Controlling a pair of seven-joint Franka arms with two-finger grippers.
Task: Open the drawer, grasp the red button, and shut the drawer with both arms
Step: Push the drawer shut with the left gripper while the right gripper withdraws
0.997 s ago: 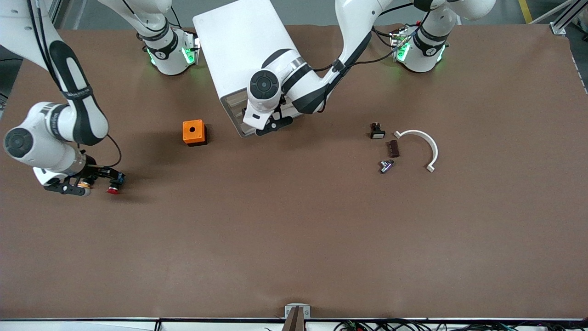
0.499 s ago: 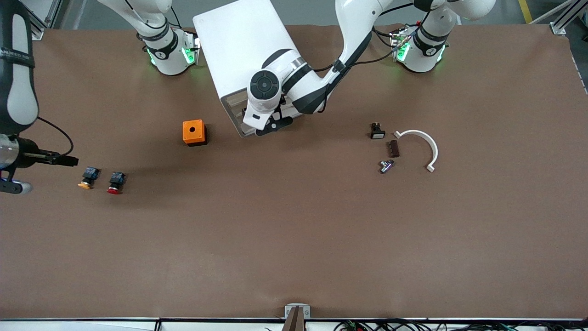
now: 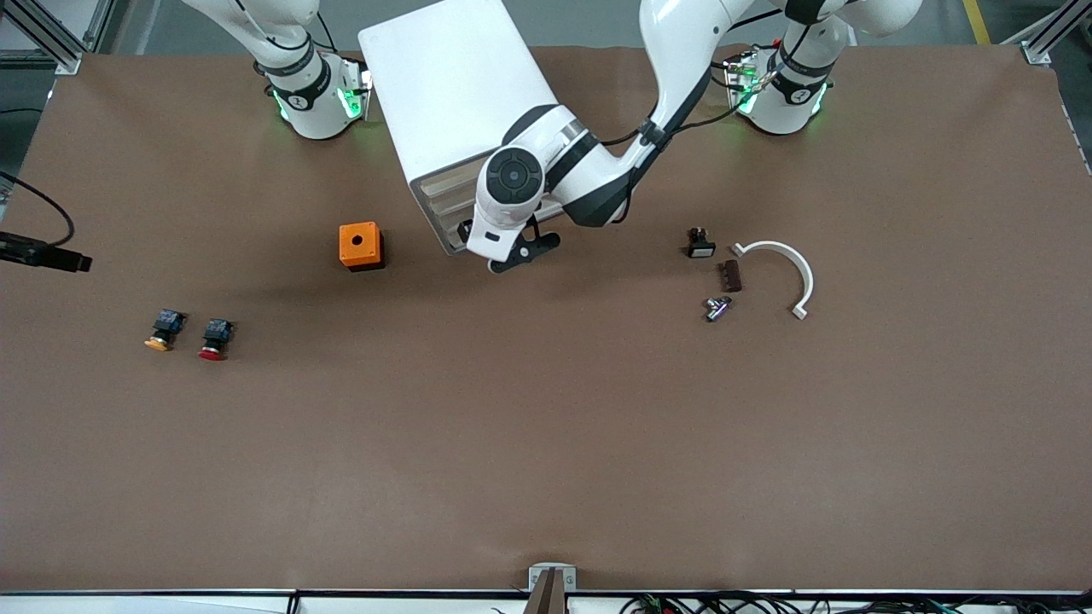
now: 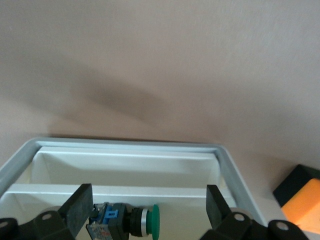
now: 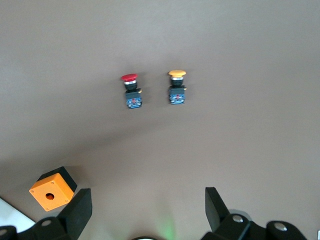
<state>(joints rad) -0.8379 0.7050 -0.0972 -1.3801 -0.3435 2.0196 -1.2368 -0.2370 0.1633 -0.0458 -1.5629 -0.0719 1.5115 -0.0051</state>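
The red-capped button lies on the table toward the right arm's end, just beside a yellow-capped button, both nearer the front camera than the orange box. So the grab part looks done; we judge the step in hand is closing the drawer of the white cabinet.

Left gripper sits at the drawer's open front, jaws spread wide w/ nothing between them; its wrist view looks down into the drawer, where a green-capped button lies.

To do it well, we'd square the fingers flat on the drawer front and push straight along the slide, slow, so the cabinet doesn't skid or twist. Bracing the cabinet w/ the other arm would help.

Right gripper is up over the table near the buttons, jaws fully apart, holding nothing, touching nothing. In the front view only its cable and black end show at the edge.
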